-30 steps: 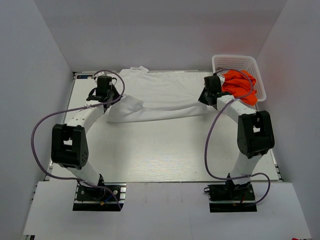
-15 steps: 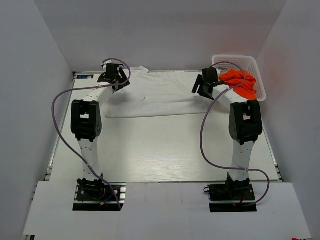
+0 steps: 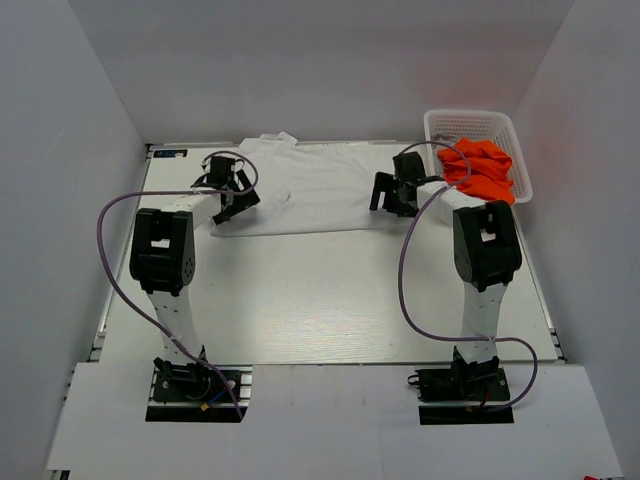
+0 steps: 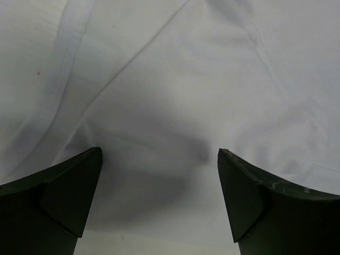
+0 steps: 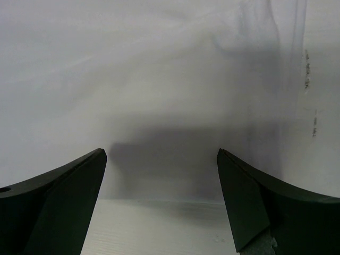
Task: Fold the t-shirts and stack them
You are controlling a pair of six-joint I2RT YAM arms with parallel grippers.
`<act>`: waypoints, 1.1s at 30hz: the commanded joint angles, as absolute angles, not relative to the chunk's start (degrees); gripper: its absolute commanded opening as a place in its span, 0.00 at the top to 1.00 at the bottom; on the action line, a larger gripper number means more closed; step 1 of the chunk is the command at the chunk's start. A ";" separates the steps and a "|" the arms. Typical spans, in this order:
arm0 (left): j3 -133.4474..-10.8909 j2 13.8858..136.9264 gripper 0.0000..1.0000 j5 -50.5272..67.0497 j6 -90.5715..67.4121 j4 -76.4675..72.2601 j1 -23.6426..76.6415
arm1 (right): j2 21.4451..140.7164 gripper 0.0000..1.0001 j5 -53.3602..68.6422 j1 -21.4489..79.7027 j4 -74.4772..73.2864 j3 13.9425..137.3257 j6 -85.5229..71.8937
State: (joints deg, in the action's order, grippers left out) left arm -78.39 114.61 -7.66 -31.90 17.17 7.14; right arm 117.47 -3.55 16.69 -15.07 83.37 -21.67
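The white t-shirt (image 3: 320,190) lies flat in a folded band across the back of the table. My left gripper (image 3: 232,192) hovers open over its left end. In the left wrist view white cloth (image 4: 175,79) fills the picture, and nothing sits between the fingertips (image 4: 74,191) of that gripper (image 4: 159,159). Over the shirt's right end my right gripper (image 3: 388,192) is open too. Its wrist view shows the shirt's near edge (image 5: 159,69) lying on the table (image 5: 159,228) under the empty gripper (image 5: 162,156). The orange t-shirt (image 3: 480,170) is bunched in the basket.
A white lattice basket (image 3: 440,122) stands at the back right corner, close to my right arm. Grey walls close in the table on three sides. Purple cables loop beside both arms.
Both grippers carried the white shirt's near edge to the back, let it go and opened wide. They have since drawn back a little toward me.
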 commanded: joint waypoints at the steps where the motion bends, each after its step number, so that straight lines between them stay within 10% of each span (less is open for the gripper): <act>1: -76.99 113.11 0.00 -4.83 -33.83 16.24 7.82 | 116.19 0.10 -0.97 16.35 -12.31 81.57 -21.27; 19: -40.62 80.91 0.00 -12.57 -49.92 38.74 8.35 | 91.24 0.10 3.16 21.27 -10.46 47.03 -24.17; 33: -49.46 66.25 0.00 -14.95 -47.30 26.47 8.35 | 77.60 0.10 -6.39 22.76 -1.58 50.53 -27.51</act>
State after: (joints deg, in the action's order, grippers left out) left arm -44.58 63.59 -14.00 -49.12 34.13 8.16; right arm 75.68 0.14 23.38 -4.86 46.89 -25.96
